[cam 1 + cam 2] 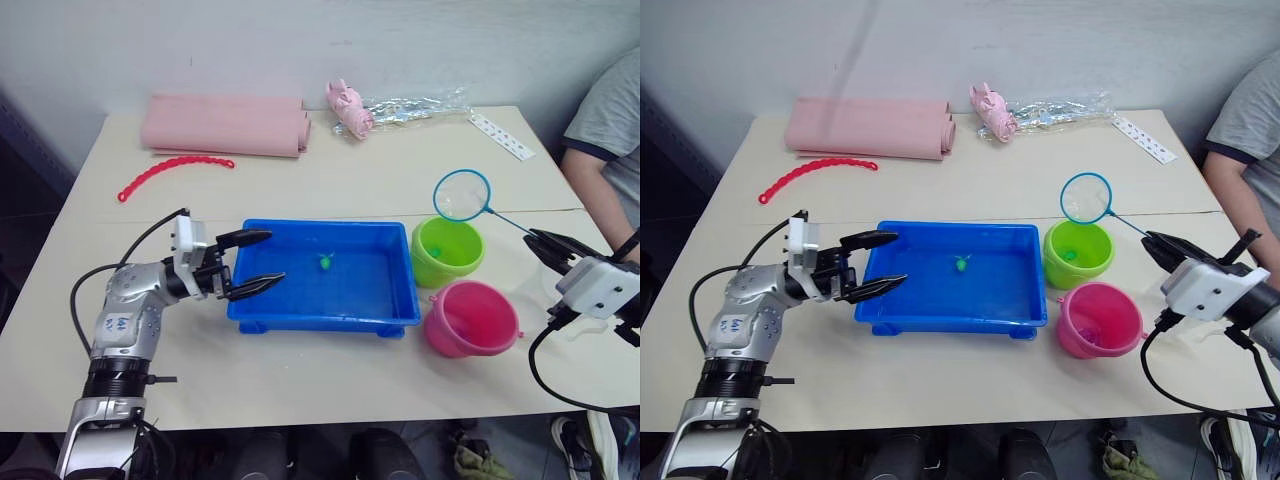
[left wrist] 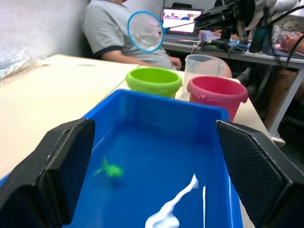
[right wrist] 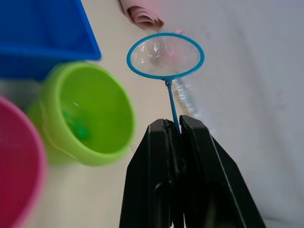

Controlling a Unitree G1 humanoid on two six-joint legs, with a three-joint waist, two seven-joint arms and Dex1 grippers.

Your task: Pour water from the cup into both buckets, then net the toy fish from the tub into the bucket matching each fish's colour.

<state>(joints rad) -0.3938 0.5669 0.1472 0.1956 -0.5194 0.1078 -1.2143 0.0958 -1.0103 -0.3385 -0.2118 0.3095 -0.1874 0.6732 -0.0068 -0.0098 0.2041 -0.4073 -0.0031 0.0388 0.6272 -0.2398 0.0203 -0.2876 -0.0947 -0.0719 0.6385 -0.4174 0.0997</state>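
- Net [image 1: 462,195] is in your right hand [image 1: 549,248]: the two black fingers are pressed together on the thin stick, and the blue hoop hangs in the air above the far edge of the green bucket [image 1: 447,252].
- Your left hand [image 1: 252,264] is released, fingers spread wide, at the left end of the blue tub [image 1: 405,290], both fingers in the air above its wall, and it carries nothing.
- One green fish [image 1: 326,262] lies in the water near the middle of the tub; I see no other fish there.
- Something small and green sits inside the green bucket, and something pinkish in the pink bucket [image 1: 470,318], which stands just beside the green one, nearer to you.
- The clear cup [image 2: 203,69] stands behind the two buckets, in the left wrist view.
- I judge the net very light, but its stick is thin and smooth, so it can turn between the fingers; keep the hold firm and low on the stick.
- The mesh looks soft, so I think the fish will sit loose in it; lift it level and slowly.
- The fish is small, wet and probably slippery; scoop from under it, not from the side.
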